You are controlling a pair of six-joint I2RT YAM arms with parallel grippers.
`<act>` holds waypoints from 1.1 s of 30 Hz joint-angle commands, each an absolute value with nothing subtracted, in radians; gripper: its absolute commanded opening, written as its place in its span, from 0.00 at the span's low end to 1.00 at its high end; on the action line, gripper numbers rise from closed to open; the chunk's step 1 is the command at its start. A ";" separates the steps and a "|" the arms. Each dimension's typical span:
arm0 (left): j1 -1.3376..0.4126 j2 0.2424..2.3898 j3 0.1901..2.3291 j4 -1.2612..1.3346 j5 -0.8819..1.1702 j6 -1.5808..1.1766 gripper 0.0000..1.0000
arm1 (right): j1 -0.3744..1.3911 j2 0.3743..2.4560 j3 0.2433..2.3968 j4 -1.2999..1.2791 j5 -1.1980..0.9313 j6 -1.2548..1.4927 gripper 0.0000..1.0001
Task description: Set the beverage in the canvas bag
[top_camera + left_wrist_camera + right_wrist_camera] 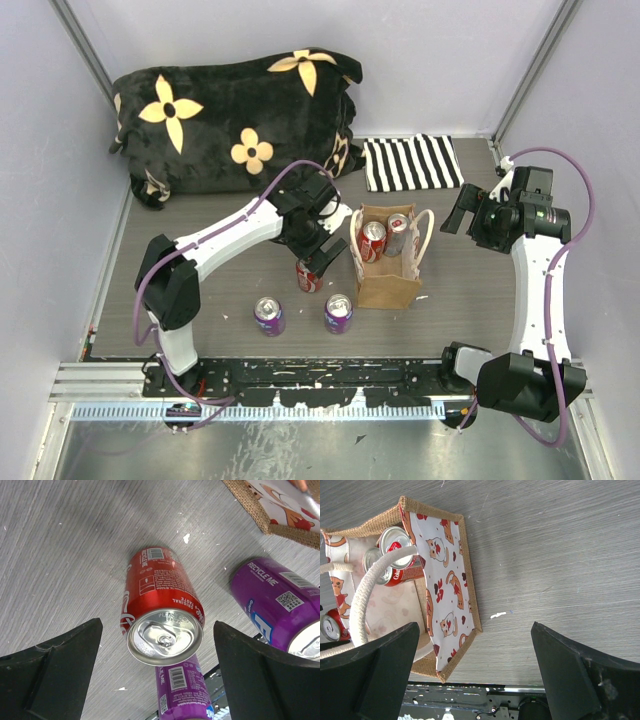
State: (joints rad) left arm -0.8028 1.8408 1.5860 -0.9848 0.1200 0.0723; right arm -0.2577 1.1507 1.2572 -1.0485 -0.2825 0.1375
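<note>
A red cola can (308, 277) stands on the table left of the canvas bag (392, 285). My left gripper (320, 254) hovers over it, open. In the left wrist view the can (160, 605) sits between the spread fingers (55, 670) without touching them; the gripper's centre (157, 672) is just off the can's top. The bag stands upright with one red can and one silver can inside it. My right gripper (461, 212) is open and empty to the bag's right. In the right wrist view the bag (447, 587), its cans (395, 542) and a rope handle (372, 587) show, with the gripper (475, 675) over bare table.
Two purple cans (268, 316) (338, 313) stand near the front; they also show in the left wrist view (280, 602) (182, 690). A black flowered blanket (235, 120) and a striped cloth (412, 162) lie at the back. A metal rail (300, 375) runs along the near edge.
</note>
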 commanded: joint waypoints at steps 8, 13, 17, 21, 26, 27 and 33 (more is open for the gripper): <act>-0.819 1.848 1.551 -0.949 0.092 0.058 0.97 | -0.262 1.123 1.257 -1.028 -0.284 0.133 1.00; -0.827 1.849 1.544 -0.962 0.088 0.060 0.96 | -0.263 1.122 1.250 -1.029 -0.285 0.134 1.00; -0.829 1.850 1.537 -0.963 0.086 0.061 0.90 | -0.262 1.123 1.246 -1.027 -0.288 0.134 1.00; -0.829 1.856 1.540 -0.968 0.094 0.061 0.69 | -0.263 1.124 1.250 -1.026 -0.290 0.134 1.00; -0.828 1.856 1.561 -1.003 0.085 0.080 0.17 | -0.263 1.126 1.254 -1.026 -0.290 0.136 1.00; -0.824 1.847 1.561 -1.010 0.075 0.090 0.10 | -0.263 1.126 1.255 -1.025 -0.290 0.136 1.00; -0.696 1.787 1.647 -1.103 0.067 0.160 0.00 | -0.263 1.132 1.262 -1.023 -0.290 0.137 1.00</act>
State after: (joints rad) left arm -0.7952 1.8412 1.5532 -0.9977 0.0963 0.0971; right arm -0.2577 1.1496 1.2430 -1.0485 -0.2825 0.1379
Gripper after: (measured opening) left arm 0.648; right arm 0.999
